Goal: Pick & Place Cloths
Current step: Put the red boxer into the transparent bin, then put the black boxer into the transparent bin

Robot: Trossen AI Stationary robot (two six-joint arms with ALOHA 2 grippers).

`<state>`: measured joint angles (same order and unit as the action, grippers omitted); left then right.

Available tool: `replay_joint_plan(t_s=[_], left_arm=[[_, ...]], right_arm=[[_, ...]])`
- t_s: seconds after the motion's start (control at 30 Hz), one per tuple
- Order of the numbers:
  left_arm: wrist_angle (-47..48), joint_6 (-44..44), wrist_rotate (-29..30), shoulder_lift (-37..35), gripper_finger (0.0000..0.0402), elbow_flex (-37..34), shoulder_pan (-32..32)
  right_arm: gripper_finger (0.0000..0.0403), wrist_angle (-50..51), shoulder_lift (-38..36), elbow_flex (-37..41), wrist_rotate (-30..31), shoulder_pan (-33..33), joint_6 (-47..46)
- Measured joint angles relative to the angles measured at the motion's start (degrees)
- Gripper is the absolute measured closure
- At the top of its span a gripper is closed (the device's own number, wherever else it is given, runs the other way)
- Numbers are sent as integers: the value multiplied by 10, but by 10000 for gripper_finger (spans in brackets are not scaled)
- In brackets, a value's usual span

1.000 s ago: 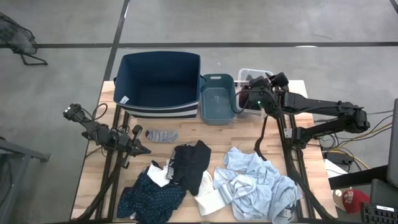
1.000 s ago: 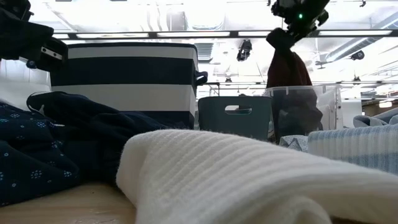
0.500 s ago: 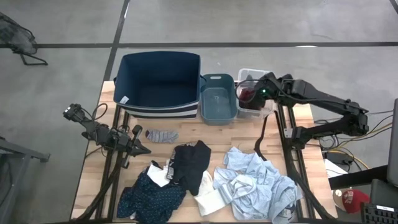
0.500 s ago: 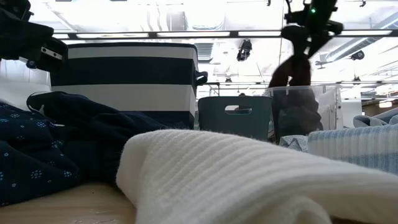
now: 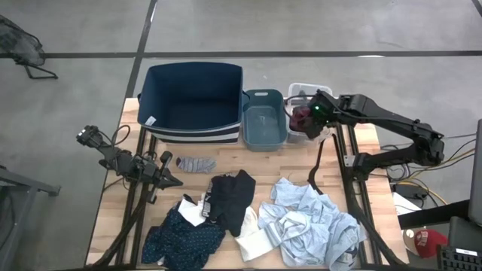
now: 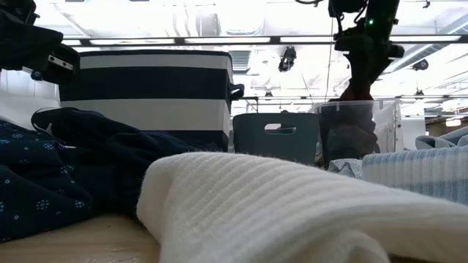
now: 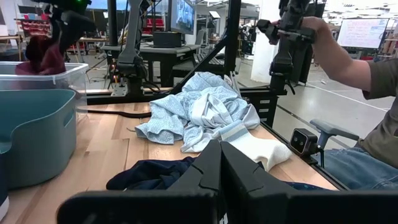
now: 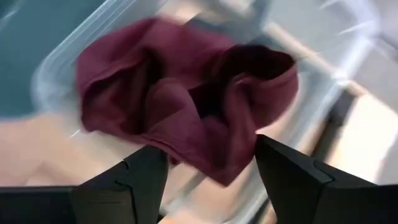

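Jaws of right gripper (image 8: 208,163) now holding maroon cloth (image 8: 186,106) over clear bin (image 5: 295,92).

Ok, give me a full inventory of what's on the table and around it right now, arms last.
Navy bin: one, dark blue with striped sides, far edge of table, left of the other bins.
Teal bin: one, far edge, between the navy and clear bins.
Clear bin: one, far edge, rightmost.
Maroon cloth: one, held over the clear bin.
Grey sock: one, table middle-left.
Black cloth: one, table centre.
Dotted teal cloth: one, near left.
White cloth: one, near centre.
Light blue shirts: heap, near right.
Person: one, beyond the table's near side.
Left end effector: shut, over table's left.
Right end effector: closed on the maroon cloth, above the clear bin.
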<state>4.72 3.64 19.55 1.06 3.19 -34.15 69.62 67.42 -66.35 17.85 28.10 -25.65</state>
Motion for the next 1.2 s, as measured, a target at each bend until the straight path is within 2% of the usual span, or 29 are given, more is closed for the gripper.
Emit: replay_joint_plan(t_s=[0.2, 0.43, 0.5, 0.6, 0.67, 0.87, 1.03, 1.2], left_arm=[[0, 0, 0, 0, 399, 0, 0], [0, 0, 0, 0, 399, 0, 0], [0, 0, 0, 0, 399, 0, 0], [0, 0, 0, 0, 399, 0, 0], [0, 0, 0, 0, 399, 0, 0], [0, 0, 0, 0, 399, 0, 0], [0, 0, 0, 0, 399, 0, 0], [0, 0, 0, 0, 399, 0, 0]], right_arm=[[179, -18, 19, 0, -23, 1, 37], [172, -156, 23, 0, -42, 17, 106], [168, -186, 23, -4, -15, 31, 106], [163, -198, 23, -8, 86, 49, 84], [160, -193, 23, -8, 106, 60, 83], [165, -185, 23, -6, 53, 62, 98], [191, -117, 22, -22, -46, 60, 98], [226, -74, 20, -25, -90, 49, 81]])
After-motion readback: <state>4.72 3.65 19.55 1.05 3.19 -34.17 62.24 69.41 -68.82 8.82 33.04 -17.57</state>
